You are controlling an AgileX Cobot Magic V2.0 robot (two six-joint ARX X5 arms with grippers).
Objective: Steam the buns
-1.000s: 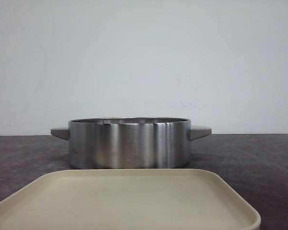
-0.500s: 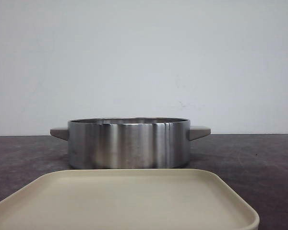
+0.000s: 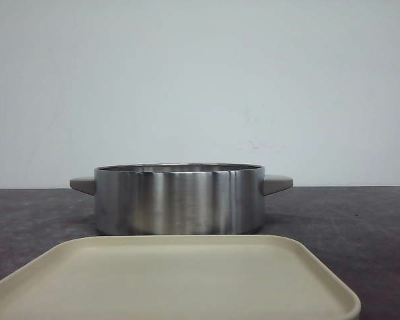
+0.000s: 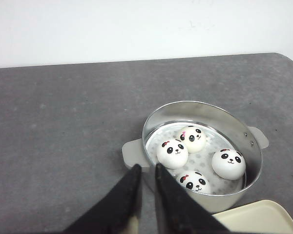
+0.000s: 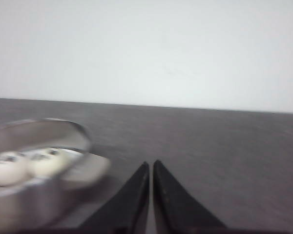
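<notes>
Looks like a lab or test bench dressed up as a kitchen, not a real home kitchen. A plain white wall point(image 3: 200, 80) is seen at 12 o'clock with nothing hung on it, and a bare dark grey tabletop point(image 4: 63, 122) is spread under everything. Only cookware is laid out: a steel steamer pot point(image 3: 180, 200) at centre, and a beige square tray point(image 3: 173, 280) at 6 o'clock.

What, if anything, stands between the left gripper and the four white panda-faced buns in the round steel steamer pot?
Only the round steel steamer pot's near wall. The left gripper sits just outside it, and the four white panda-faced buns lie uncovered inside: no lid visible.
</notes>
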